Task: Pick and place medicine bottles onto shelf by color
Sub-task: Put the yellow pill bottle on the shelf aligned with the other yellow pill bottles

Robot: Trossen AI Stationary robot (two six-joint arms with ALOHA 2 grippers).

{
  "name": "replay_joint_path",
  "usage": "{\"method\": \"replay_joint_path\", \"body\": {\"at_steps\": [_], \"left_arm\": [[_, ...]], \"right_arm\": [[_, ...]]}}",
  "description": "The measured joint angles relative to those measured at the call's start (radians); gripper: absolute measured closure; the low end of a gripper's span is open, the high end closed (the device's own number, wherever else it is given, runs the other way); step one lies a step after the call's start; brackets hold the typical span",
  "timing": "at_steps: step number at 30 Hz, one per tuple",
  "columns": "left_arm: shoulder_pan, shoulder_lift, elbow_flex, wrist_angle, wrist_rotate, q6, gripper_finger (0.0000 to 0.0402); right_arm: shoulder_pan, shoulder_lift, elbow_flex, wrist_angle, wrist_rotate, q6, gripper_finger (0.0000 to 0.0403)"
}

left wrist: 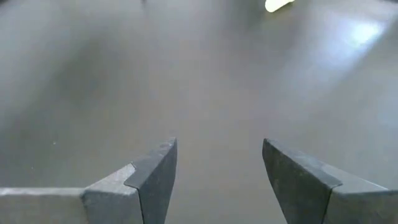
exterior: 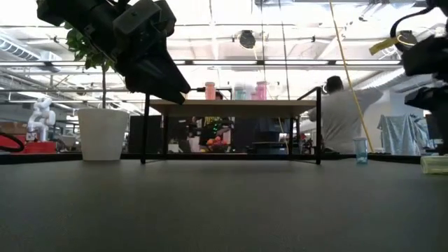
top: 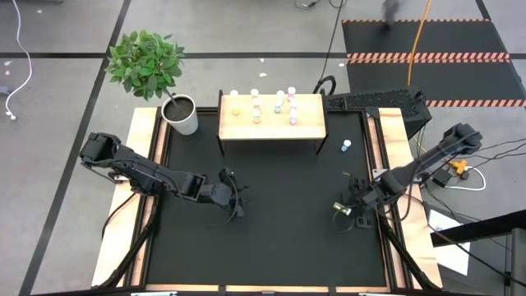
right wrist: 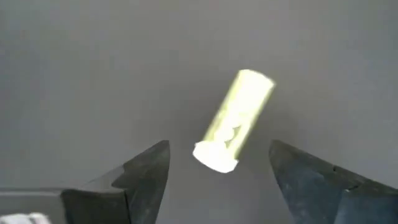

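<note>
Right gripper (right wrist: 217,165) jaws wide over a fallen yellow white-capped medicine bottle (right wrist: 234,120) on the black worktop (top: 279,214); left gripper (left wrist: 219,174) jaws parted, empty.

My surface (top: 271,222) is a black mat. On it stand the shelf (top: 271,125) carrying bottles, a white plant pot (top: 182,115), a teal bottle (top: 346,146), and a yellow bottle (top: 342,210) lying flat.

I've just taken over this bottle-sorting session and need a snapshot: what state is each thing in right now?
Light wooden shelf on thin dark legs: upright, several small bottles standing on its top.
Small yellow bottle with white cap: lying on its side on the mat, between the right gripper's fingers, not gripped.
Small blue bottle with white cap: upright on the mat, right of the shelf.
Right gripper: open over the yellow bottle.
Left gripper: open, empty.
</note>
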Motion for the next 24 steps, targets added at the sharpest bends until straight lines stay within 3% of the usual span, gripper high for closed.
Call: {"method": "replay_joint_path", "body": {"at_steps": [8, 17, 24], "left_arm": [[-0.001, 0.000, 0.000, 0.000, 0.000, 0.000, 0.0165], [-0.001, 0.000, 0.000, 0.001, 0.000, 0.011, 0.0165], [-0.022, 0.001, 0.000, 0.104, -0.004, 0.250, 0.0165]], "right_arm": [[-0.007, 0.125, -0.001, 0.007, 0.027, 0.132, 0.0158], [-0.008, 0.192, -0.001, 0.065, 0.008, 0.336, 0.0246], [-0.051, 0.192, -0.001, 0.159, -0.129, 0.546, 0.0311]]}}
